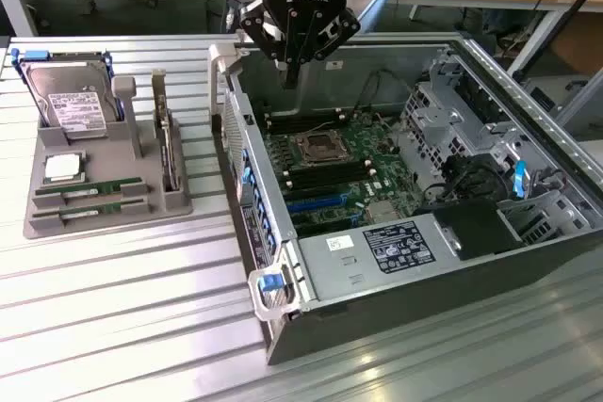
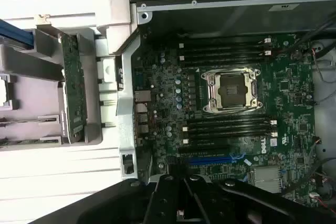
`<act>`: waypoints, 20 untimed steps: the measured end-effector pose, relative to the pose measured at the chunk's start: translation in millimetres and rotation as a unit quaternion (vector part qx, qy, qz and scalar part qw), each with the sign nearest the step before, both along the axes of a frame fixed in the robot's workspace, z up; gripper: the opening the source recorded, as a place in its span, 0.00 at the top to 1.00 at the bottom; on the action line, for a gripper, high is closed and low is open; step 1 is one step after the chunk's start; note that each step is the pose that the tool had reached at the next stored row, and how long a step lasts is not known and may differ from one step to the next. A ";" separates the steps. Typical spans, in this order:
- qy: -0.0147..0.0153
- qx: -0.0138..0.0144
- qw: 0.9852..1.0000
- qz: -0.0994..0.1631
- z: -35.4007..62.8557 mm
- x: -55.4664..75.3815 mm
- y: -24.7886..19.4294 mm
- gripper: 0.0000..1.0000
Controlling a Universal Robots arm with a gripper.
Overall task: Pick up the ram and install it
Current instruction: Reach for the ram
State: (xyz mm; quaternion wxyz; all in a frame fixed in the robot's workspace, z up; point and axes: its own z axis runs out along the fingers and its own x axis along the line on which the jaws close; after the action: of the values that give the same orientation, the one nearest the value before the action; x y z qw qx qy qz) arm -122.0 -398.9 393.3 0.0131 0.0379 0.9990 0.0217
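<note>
The claw hangs clenched and empty over the case. The ram sits in the tray on the desk. It looks light, stiff and fragile, best gripped by its long edges.

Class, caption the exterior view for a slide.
Shut gripper hovers above the open computer case; ram sticks lie in the gray tray.

I have open air above the motherboard, and its memory slots lie uncovered. The case wall stands between them and the tray on the counter. The upright card crowds the ram sticks on one side. The drive cage and cables hem in the exterior view's right.
</note>
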 end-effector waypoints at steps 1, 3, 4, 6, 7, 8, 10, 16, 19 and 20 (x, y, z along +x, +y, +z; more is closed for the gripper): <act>0.000 0.000 1.000 0.000 0.0 -11.2 0.0 0.89; 0.000 0.000 1.000 0.000 0.0 -13.7 0.0 0.89; 0.000 0.000 1.000 0.000 0.0 -15.6 0.0 0.89; 0.000 0.000 1.000 0.000 0.0 -17.2 0.0 0.89; 0.000 0.000 1.000 0.000 0.0 -17.8 0.0 0.89; 0.000 0.000 1.000 0.000 0.0 -18.4 0.0 0.89; 0.000 0.000 1.000 0.000 0.0 -21.5 0.0 0.89; 0.000 0.000 1.000 0.000 0.0 -27.4 0.0 0.89; 0.000 0.000 1.000 0.000 0.0 -30.4 0.0 0.89; 0.000 0.000 1.000 0.000 0.0 -32.2 0.0 0.89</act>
State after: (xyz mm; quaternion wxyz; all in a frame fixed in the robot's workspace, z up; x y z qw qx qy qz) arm -154.2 -398.9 393.3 0.0131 0.0379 0.9990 0.0217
